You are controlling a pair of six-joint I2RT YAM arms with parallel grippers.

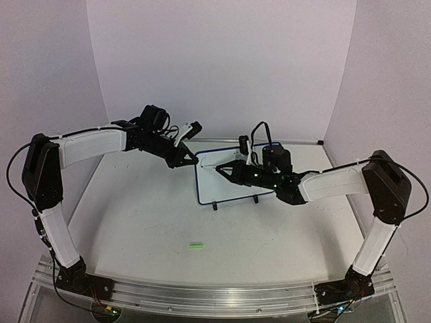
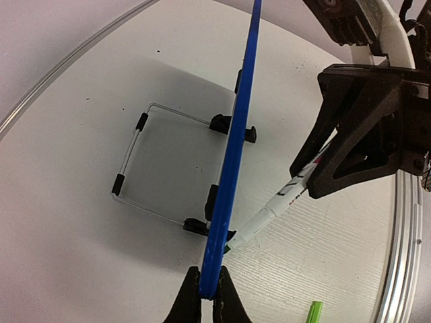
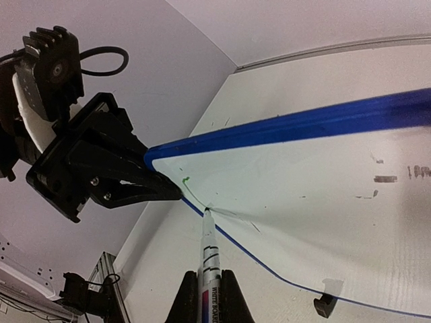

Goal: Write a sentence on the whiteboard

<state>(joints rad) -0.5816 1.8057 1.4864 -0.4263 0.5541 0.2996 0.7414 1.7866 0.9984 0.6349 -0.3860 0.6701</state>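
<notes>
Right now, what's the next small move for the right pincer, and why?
Probably draw the marker tip on across the whiteboard: only a short green mark shows near its corner, the right pincer grips the marker, the left pincer clamps the rim.

Arms bent inward; left gripper (image 2: 207, 297), right gripper (image 3: 210, 285) clamped, seemingly tight.

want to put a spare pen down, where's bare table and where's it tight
Bare: the table between the whiteboard and the near rail, apart from the green cap; also left of the board. Crowded: the board's left corner, where the left gripper clamps the rim and the right gripper holds the marker.
</notes>
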